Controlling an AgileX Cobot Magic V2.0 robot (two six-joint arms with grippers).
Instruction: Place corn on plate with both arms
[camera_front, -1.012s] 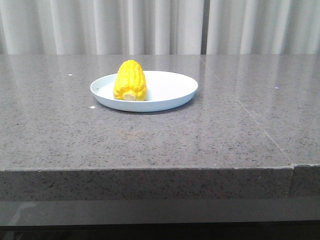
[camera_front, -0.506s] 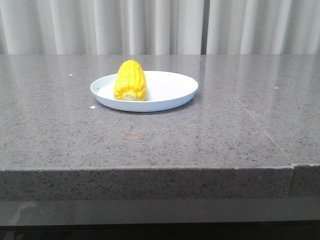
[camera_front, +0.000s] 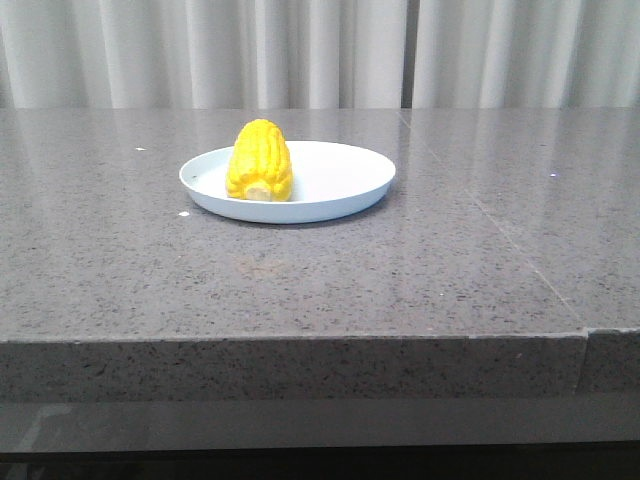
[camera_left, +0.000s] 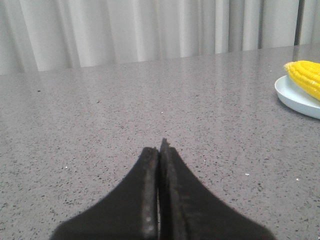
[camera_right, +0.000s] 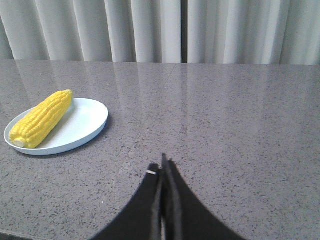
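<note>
One corn (camera_front: 259, 160) lies unmoved on the plate (camera_front: 345, 180), frame centre; left claw (camera_left: 159, 150) and right claw (camera_right: 163, 167) closed, empty, above desk (camera_front: 300, 280).

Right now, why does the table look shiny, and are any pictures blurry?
Front view: the polished table mirrors the pale curtains as soft streaks; the corn is sharp. Left wrist view: the shut left pincer is a dark, slightly soft shape up close. Right wrist view: the plate casts a faint shadow; the right pincer looks dark too.
</note>
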